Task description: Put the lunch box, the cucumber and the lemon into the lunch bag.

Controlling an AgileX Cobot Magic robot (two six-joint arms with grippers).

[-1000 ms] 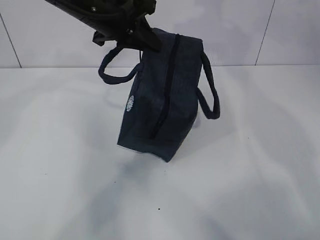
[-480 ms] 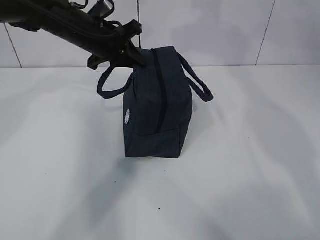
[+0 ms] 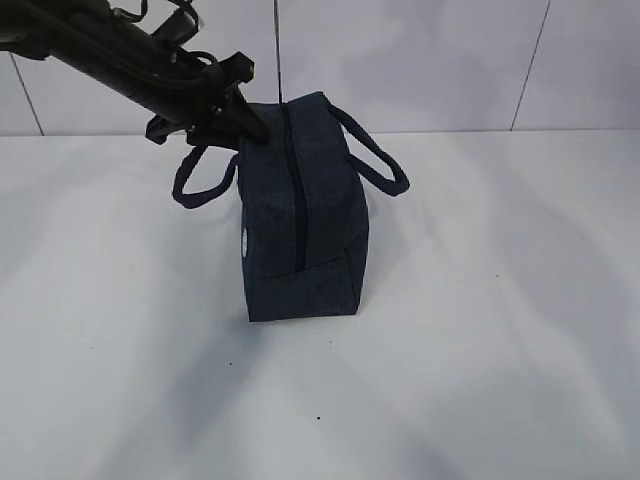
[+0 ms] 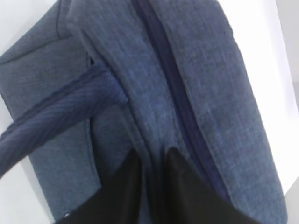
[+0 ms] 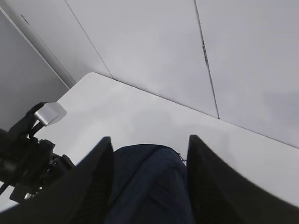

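The lunch bag [image 3: 300, 230] is dark navy and stands on one end on the white table, zipper [image 3: 295, 190] closed and running vertically, white logo [image 3: 245, 242] on its left side. My left gripper [image 3: 250, 125] is opening to let go of a fold of fabric beside the zipper at the bag's top end; the left wrist view shows this spot up close [image 4: 154, 158] with the bag [image 4: 201, 70] filling the frame. My right gripper [image 5: 149, 140] is open and empty; the bag [image 5: 149, 182] shows between its fingers but farther off. The lunch box, cucumber and lemon are out of view.
The bag's two loop handles hang out to the left [image 3: 200, 185] and right [image 3: 375, 155]. The white table [image 3: 480, 330] spreads around the bag, with a tiled wall [image 3: 450, 60] behind. The left arm [image 5: 28, 158] shows in the right wrist view.
The bag hung tilted with only a corner low; it has swung upright and settled on its end. My left gripper has moved left and slightly down, now letting go of it.
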